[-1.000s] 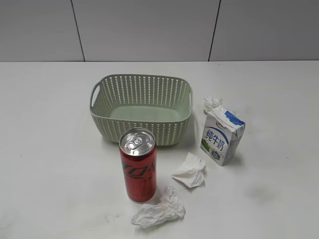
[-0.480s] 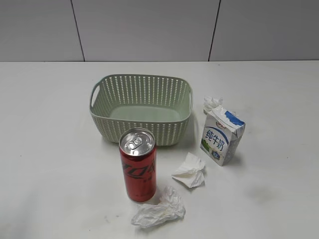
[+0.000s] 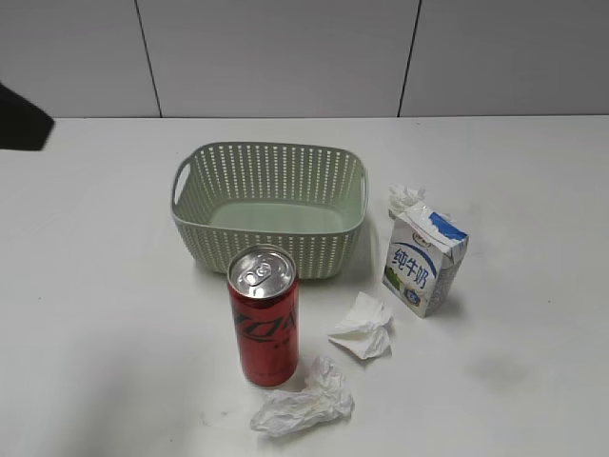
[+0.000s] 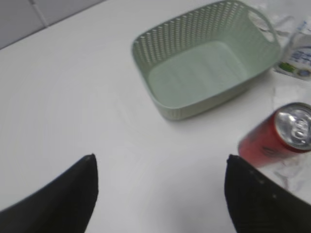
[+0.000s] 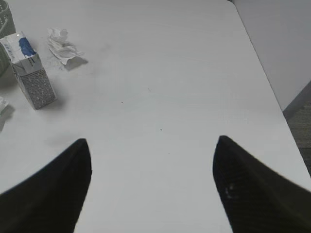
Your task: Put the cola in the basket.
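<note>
The cola (image 3: 265, 316) is a tall red can with a silver top, standing upright on the white table just in front of the basket (image 3: 269, 159), a pale green slotted basket that is empty. In the left wrist view the cola (image 4: 279, 138) is at the right edge and the basket (image 4: 170, 104) is ahead. My left gripper (image 4: 160, 160) is open and empty above bare table, left of the can. A dark part of the left arm (image 3: 21, 119) shows at the exterior view's left edge. My right gripper (image 5: 153, 143) is open and empty over bare table.
A white-and-blue milk carton (image 3: 423, 262) stands right of the basket, also in the right wrist view (image 5: 31, 73). Crumpled tissues lie by the carton (image 3: 404, 198), right of the can (image 3: 363, 328) and in front of it (image 3: 303, 405). The table's right edge (image 5: 265, 73) is close.
A dark part of the left arm has come into the exterior view at the left edge. The can, basket, carton and tissues have not moved.
</note>
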`<control>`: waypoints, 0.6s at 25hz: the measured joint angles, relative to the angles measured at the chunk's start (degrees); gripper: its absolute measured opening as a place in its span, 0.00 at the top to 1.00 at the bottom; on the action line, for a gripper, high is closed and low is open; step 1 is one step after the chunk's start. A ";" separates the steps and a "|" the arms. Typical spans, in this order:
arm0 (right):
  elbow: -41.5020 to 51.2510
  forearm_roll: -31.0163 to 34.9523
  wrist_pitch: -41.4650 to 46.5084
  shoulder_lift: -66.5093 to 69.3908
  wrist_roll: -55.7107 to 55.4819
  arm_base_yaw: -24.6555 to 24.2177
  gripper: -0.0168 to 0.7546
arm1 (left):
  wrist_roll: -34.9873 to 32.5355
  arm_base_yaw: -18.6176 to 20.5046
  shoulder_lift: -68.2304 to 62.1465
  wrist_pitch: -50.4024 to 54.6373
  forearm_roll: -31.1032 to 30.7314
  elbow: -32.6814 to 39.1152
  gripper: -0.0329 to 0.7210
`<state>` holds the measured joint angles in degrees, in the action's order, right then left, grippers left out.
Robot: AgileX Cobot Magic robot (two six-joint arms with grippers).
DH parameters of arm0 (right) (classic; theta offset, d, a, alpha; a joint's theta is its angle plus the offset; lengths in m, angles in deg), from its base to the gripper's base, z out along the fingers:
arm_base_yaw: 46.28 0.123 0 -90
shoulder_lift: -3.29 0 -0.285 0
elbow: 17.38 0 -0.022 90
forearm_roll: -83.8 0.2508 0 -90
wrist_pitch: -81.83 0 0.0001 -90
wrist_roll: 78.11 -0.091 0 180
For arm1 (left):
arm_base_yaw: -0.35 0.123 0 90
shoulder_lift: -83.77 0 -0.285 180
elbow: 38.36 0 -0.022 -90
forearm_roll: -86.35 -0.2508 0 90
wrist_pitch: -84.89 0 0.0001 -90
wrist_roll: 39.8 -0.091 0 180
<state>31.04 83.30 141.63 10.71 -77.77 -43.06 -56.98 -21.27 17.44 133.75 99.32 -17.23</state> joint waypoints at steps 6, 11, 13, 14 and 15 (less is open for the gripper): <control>0.00 0.00 0.00 0.00 0.00 0.00 0.21 | 0.00 -9.54 -11.41 7.01 -0.13 -8.66 0.13; 0.00 0.00 0.00 0.00 0.05 0.00 0.21 | 0.00 -15.46 -19.61 10.80 -0.36 -13.47 0.13; 0.00 0.00 0.00 0.00 0.05 0.00 0.21 | 0.00 -18.13 -22.39 11.10 -0.43 -14.37 0.13; 0.00 0.00 0.00 0.00 0.05 0.00 0.21 | 0.00 -19.31 -23.70 11.24 -0.56 -14.72 0.13; 0.00 0.00 0.00 0.00 0.05 0.00 0.21 | 0.30 -20.79 -25.60 11.37 -0.88 -15.18 0.13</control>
<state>31.04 83.30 141.63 10.71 -77.71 -43.06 -56.68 -42.06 -8.16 145.12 98.44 -32.41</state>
